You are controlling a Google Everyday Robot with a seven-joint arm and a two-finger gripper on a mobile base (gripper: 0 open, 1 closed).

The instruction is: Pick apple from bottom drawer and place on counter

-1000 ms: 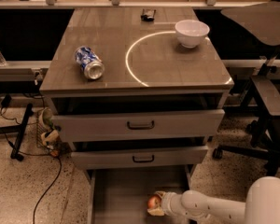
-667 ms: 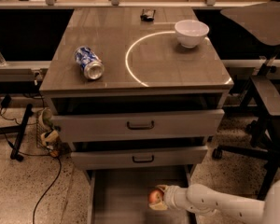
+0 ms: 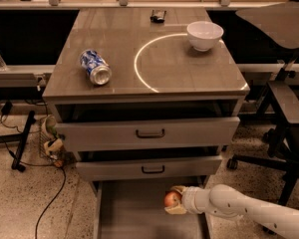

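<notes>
The red-orange apple (image 3: 172, 199) sits between the fingers of my gripper (image 3: 175, 201), which is shut on it and holds it over the bottom drawer (image 3: 129, 213), near the drawer's right side and just below the middle drawer front. My white arm reaches in from the lower right. The counter (image 3: 139, 78) is the grey-brown cabinet top above, with a thin white circle line (image 3: 139, 68) on it.
A blue-and-white can (image 3: 95, 67) lies on the counter's left. A white bowl (image 3: 205, 35) stands at its back right, a small black object (image 3: 158, 16) at the back. Two drawer fronts (image 3: 149, 132) with black handles jut out above the bottom drawer. An office chair (image 3: 284, 108) stands at right.
My gripper has risen with the apple in it, moving up and toward the middle drawer front. The arm has risen with it.
</notes>
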